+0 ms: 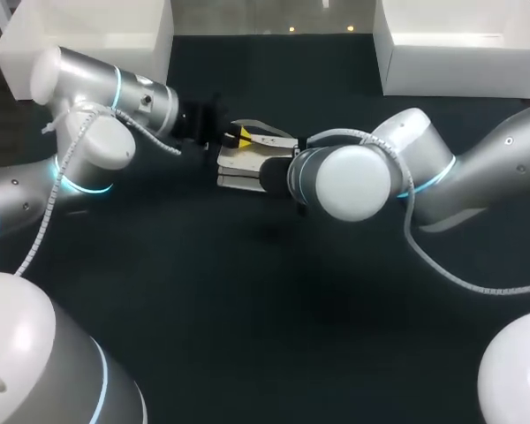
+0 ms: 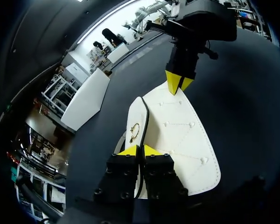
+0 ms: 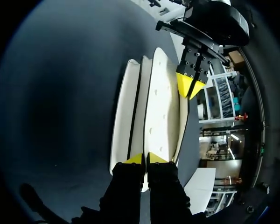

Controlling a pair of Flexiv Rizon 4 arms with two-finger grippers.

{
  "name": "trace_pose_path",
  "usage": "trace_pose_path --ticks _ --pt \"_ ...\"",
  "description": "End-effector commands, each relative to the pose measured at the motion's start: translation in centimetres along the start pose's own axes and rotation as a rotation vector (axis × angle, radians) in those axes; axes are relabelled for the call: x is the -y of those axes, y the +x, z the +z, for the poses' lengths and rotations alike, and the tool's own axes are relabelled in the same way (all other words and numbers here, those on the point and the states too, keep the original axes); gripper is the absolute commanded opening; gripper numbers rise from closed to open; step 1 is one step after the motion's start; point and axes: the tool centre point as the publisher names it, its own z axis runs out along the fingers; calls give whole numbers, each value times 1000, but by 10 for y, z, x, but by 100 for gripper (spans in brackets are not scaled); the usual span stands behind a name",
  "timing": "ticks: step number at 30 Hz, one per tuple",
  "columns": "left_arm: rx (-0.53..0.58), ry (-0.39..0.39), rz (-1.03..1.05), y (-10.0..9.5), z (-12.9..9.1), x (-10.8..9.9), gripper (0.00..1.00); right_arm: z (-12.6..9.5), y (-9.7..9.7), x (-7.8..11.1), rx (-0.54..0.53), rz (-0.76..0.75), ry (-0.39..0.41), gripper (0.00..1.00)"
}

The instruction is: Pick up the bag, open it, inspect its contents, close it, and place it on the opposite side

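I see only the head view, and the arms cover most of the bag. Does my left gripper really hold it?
Observer: Yes. In the left wrist view, the left gripper has both tips closed on a thin edge of the white bag.
Operator: And the right one?
Observer: The right gripper pinches the opposite end of the bag in the same way.
Operator: Is the bag open?
Observer: The right wrist view shows its white panels standing apart, with dark gaps between them. The inside is not visible.
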Motion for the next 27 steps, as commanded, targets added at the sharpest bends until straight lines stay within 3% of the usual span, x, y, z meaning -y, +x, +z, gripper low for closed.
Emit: trace_pose_path --ticks 1,15,27 --pt "-82 15 -37 -21 -3 -6 0 2 6 3 87 0 -9 0" --pt "-179 52 -194 -31 -2 -18 0 2 6 3 87 0 -9 0" --pt "-152 46 -149 -29 -3 -14 0 2 6 3 87 0 -9 0"
